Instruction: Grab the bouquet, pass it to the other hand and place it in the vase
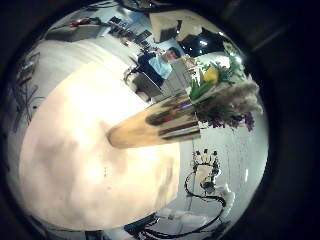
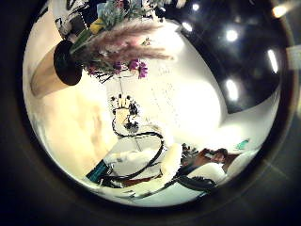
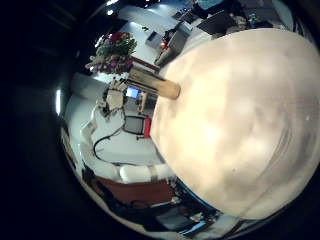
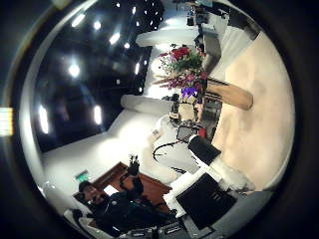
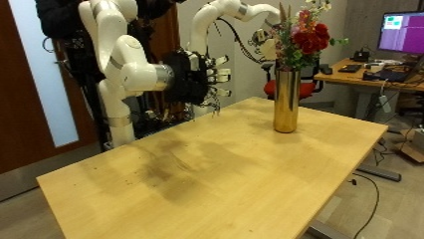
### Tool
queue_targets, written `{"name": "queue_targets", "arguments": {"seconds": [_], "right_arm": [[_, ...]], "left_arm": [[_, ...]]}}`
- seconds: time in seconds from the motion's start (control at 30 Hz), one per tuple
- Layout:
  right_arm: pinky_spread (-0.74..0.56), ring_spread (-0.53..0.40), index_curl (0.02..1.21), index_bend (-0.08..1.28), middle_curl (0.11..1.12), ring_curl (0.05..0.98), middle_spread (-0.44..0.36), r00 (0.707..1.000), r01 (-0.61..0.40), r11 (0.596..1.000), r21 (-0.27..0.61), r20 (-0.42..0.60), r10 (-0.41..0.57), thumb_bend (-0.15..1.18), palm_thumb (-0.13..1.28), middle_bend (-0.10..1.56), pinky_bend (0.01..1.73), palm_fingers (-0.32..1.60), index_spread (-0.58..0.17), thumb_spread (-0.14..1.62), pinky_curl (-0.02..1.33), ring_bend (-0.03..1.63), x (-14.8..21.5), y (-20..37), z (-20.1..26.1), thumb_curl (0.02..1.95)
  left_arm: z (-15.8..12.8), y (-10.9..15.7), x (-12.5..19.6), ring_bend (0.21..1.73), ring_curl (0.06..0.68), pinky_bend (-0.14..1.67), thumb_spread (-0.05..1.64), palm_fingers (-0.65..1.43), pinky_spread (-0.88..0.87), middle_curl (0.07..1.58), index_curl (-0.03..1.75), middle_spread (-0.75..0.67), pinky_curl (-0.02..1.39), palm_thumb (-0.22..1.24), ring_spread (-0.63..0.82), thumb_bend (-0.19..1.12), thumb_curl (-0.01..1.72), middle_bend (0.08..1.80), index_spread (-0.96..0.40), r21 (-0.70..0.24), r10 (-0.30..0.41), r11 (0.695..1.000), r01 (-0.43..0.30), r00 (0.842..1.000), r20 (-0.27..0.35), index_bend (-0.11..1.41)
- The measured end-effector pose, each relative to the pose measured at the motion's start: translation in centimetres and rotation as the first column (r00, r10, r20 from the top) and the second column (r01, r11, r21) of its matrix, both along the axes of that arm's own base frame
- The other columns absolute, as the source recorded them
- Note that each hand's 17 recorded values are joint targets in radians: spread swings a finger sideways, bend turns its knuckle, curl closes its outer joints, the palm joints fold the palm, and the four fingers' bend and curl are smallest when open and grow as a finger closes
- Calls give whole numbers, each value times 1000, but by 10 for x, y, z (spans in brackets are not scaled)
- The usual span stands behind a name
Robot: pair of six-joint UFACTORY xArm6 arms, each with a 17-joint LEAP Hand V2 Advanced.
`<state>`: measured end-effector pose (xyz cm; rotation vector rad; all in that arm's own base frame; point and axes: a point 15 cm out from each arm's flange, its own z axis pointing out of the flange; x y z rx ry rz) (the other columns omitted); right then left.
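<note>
Already the bouquet [image 5: 303, 34] stood upright in the gold vase [image 5: 285, 99] on the wooden surface [image 5: 212, 174]; right hand [image 5: 194, 77] and left hand [image 5: 216, 71] hung released, well apart from it.

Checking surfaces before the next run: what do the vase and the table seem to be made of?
Vase: looks like polished, gold-toned metal; its side shows bright streaks and mirror-like reflections, though metallic-coated glass or ceramic is possible. Table: light wood or wood veneer with a smooth matte finish; faint grain and soft darker patches show.
</note>
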<state>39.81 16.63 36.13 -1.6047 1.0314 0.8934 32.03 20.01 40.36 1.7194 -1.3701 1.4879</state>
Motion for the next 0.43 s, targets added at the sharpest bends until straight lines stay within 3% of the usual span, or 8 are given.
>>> {"name": "queue_targets", "arguments": {"seconds": [0.13, 0.23, 0.43], "right_arm": [[299, 158, 320, 187, 265, 262, 41, 1000, -16, 1000, -18, 0, 16, -25, 791, 174, 257, 87, -377, 954, 320, 227, -6, 4, 5, 465], [298, 160, 324, 187, 267, 261, 45, 997, -63, 994, -92, -39, 60, -23, 801, 179, 244, 101, -371, 950, 318, 221, -19, 7, -5, 468], [304, 172, 324, 183, 269, 262, 34, 990, -125, 940, -316, -106, 96, -26, 811, 177, 229, 95, -366, 940, 319, 208, -37, -9, -18, 477]], "left_arm": [[-13, -26, -13, 382, 180, 190, 754, -172, 621, 176, 174, 588, 317, 218, 646, -39, 336, 158, 106, -13, -20, 1000, 20, 998, -65, 115], [-18, -41, -24, 370, 183, 188, 754, -155, 619, 168, 160, 581, 306, 219, 658, -39, 333, 163, 112, 24, -56, 998, 59, 992, -115, 124], [-36, -64, -52, 353, 187, 190, 754, -145, 616, 160, 161, 576, 292, 219, 663, -39, 330, 160, 145, 131, -128, 977, 168, 955, -268, 133]]}}
